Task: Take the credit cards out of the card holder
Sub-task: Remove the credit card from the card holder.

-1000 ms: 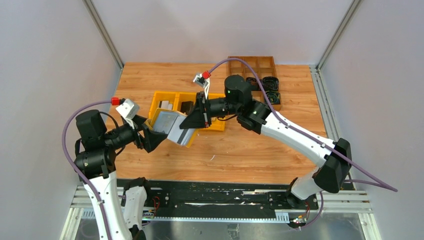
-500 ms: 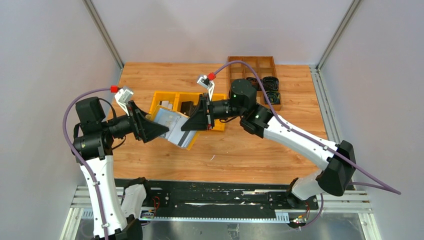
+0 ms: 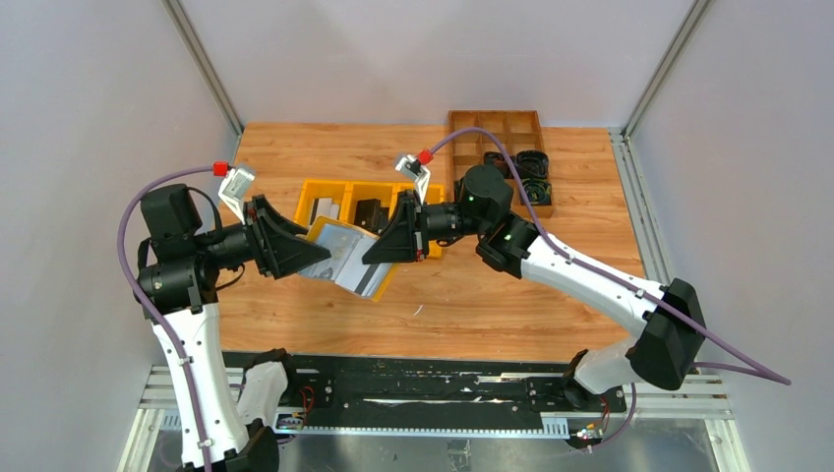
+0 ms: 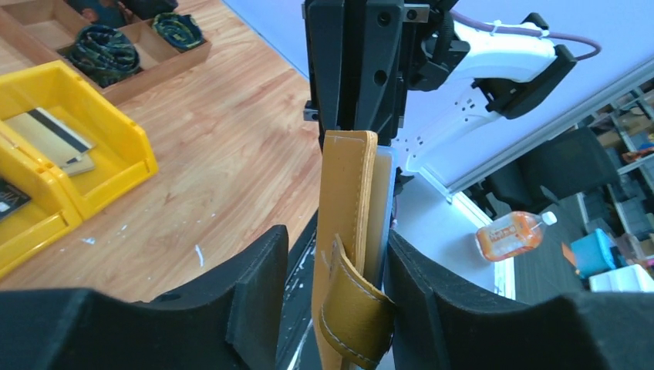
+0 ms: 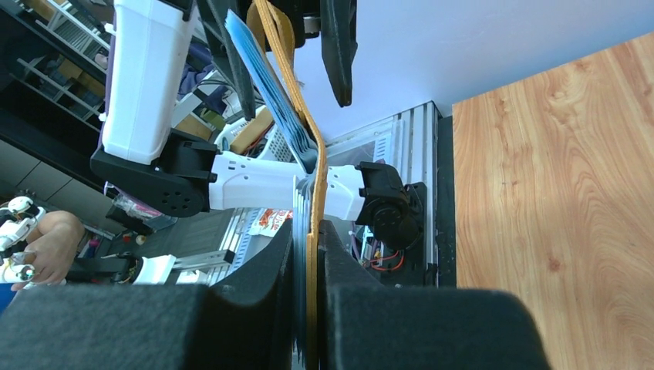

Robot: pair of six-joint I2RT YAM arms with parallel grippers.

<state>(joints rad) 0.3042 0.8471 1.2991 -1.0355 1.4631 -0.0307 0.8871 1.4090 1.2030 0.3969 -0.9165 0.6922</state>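
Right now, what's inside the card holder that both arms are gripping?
Thin bluish-grey cards are stacked inside the tan card holder, with their edges poking out. Their faces and exact count are hidden by the holder itself.

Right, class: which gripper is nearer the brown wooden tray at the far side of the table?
Right. The right gripper sits just near-left of the wooden tray, by the yellow bins. The left gripper is farther left, on the card holder's other side.
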